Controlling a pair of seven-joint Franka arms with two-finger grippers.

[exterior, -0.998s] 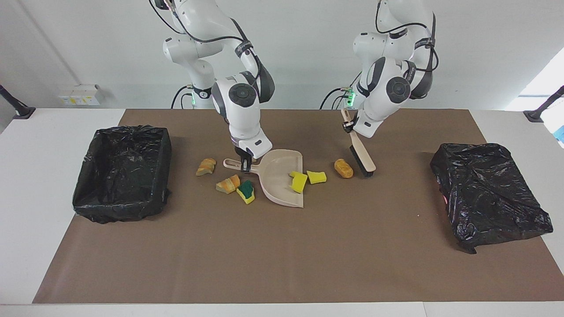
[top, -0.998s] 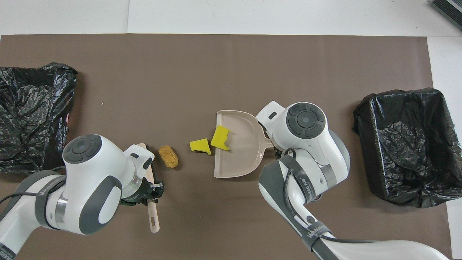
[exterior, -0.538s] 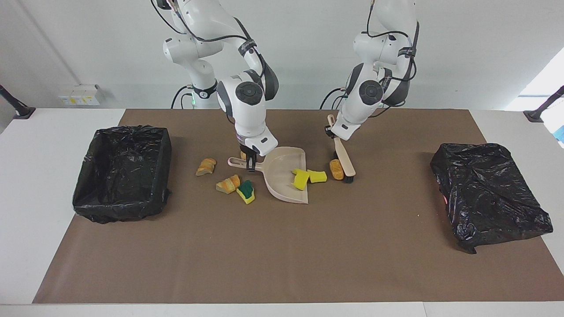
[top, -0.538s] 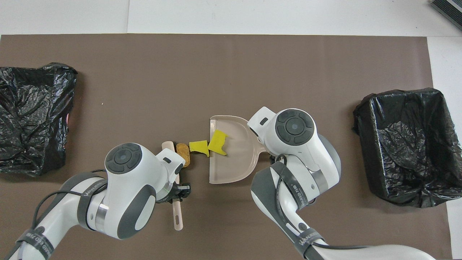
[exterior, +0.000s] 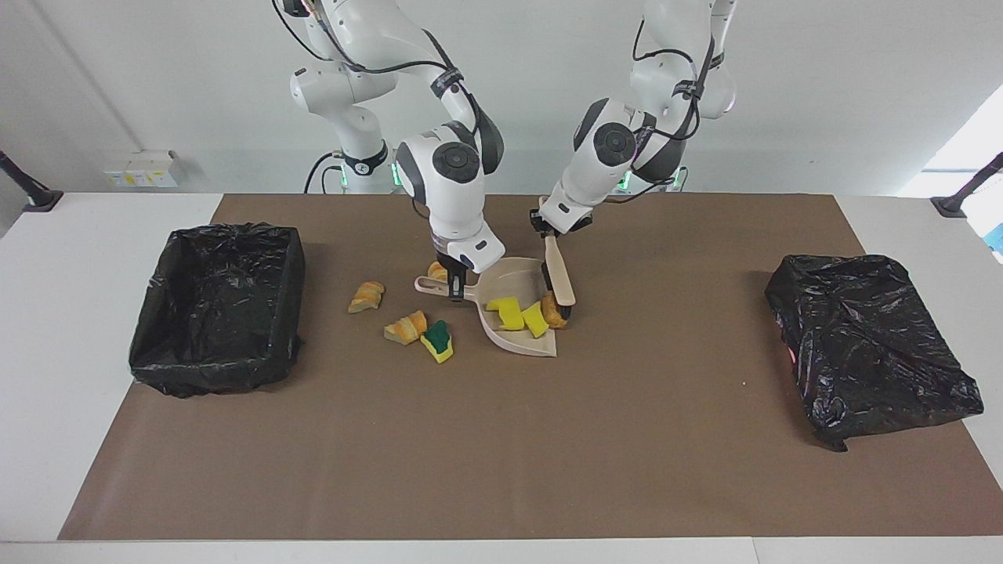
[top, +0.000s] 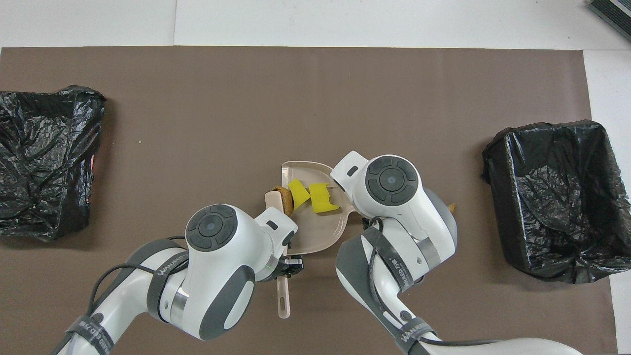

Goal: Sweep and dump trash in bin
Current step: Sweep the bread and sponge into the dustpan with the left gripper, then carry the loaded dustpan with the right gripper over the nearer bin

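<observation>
The beige dustpan point(exterior: 513, 338) lies flat mid-table, and my right gripper point(exterior: 454, 290) is shut on its handle. Inside it are two yellow sponge pieces point(exterior: 505, 312) point(top: 321, 198) and an orange chunk point(exterior: 553, 309) at its mouth. My left gripper point(exterior: 546, 229) is shut on the beige brush point(exterior: 559, 276), whose black bristles press against that chunk. More trash lies loose on the mat toward the right arm's end: two orange chunks point(exterior: 367, 296) point(exterior: 406, 327), a green-backed sponge point(exterior: 437, 338), and a chunk point(exterior: 436, 271) by the handle. The black-lined bin point(exterior: 291, 258) stands open at the right arm's end.
A crumpled black bag point(exterior: 870, 345) lies heaped at the left arm's end of the brown mat point(exterior: 501, 454). In the overhead view my right arm covers the dustpan handle and most of the loose trash. The brush handle point(top: 282, 296) sticks out toward the robots.
My left arm swept the brush toward the dustpan, pushing the orange chunk and a yellow sponge piece into its mouth. The dustpan turned and slid slightly toward the brush.
</observation>
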